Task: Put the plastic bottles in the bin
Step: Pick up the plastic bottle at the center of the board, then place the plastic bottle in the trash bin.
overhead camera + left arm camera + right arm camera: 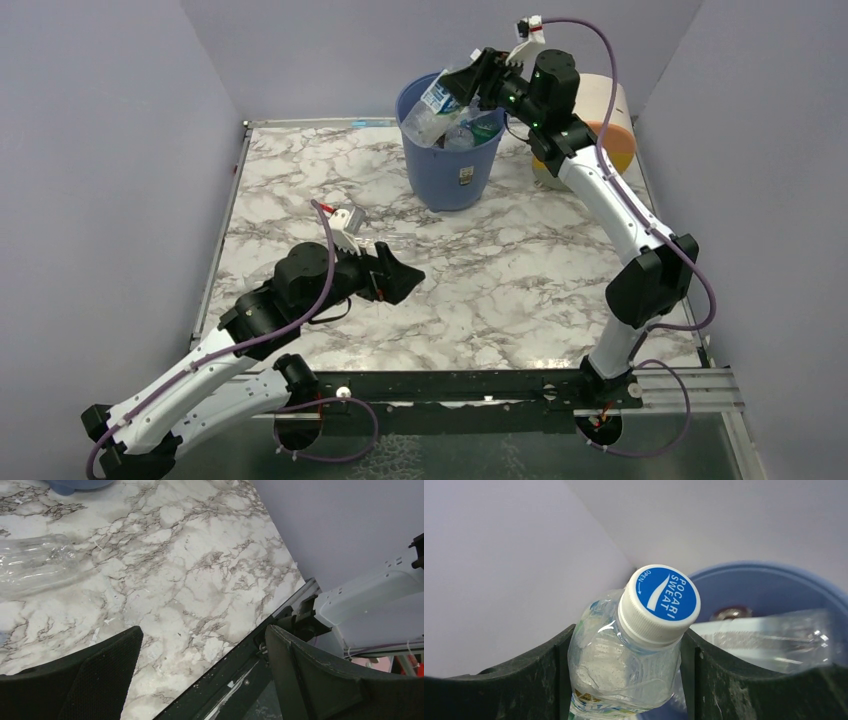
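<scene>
Rt pincer (pixel 626 642) is part-closed and clamped on the held bottle (pixel 624 655) just below its white cap with the blue top (pixel 664 600), one finger (pixel 524 680) on each side. From the top view, this bottle (pixel 436 100) hangs tilted over the mouth of the bin (pixel 440 180). I can't tell whether its lower end touches the rim.

Lt pincer (pixel 202 635) is fully spread with nothing btwn the jaws. It sits well above the worktop (pixel 520 270), well apart from the bin.

Edges and room:
- The bin stands at the back of the worktop, near the rear wall. The cream drum (pixel 612 105) is just to its right.
- Walls close in on the left, back and right. A black rail (pixel 450 385) runs along the near edge.
- There's a wide stretch of bare marble btwn the lt pincer and the bin, and more toward the right edge.

Hidden or unclear:
- The held bottle's base is cut off in the rt wrist view.
- More bottles in the bin (pixel 458 135); no. not countable.
- One lying bottle (pixel 35 567) is on the worktop, clear and crumpled, cut off by the frame edge. Cap not in view.
- The drum is partly behind the rt arm.
- Bin sticker (pixel 466 176) too small to read.
</scene>
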Controlling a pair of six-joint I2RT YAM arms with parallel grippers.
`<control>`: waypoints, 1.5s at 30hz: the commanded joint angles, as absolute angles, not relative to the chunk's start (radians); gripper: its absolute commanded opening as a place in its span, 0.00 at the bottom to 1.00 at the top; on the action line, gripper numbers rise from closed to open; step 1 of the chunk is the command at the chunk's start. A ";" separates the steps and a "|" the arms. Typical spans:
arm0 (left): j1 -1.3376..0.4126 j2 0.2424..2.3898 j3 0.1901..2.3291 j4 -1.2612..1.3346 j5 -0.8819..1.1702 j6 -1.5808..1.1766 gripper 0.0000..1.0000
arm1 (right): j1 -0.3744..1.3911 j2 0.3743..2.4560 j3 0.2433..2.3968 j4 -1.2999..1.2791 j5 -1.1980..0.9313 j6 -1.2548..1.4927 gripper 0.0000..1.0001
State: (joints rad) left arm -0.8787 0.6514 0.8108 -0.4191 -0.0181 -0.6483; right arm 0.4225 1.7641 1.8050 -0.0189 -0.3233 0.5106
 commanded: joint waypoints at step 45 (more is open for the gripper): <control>-0.881 0.679 0.857 -0.515 -0.103 -0.655 0.99 | 0.304 2.276 2.370 0.152 -0.013 0.347 0.98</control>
State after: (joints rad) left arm -0.8787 0.6834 0.8265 -0.5072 -0.0765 -0.6415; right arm 0.3439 2.2082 2.3058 0.1722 -0.0143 0.3309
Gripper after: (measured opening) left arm 0.989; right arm 0.977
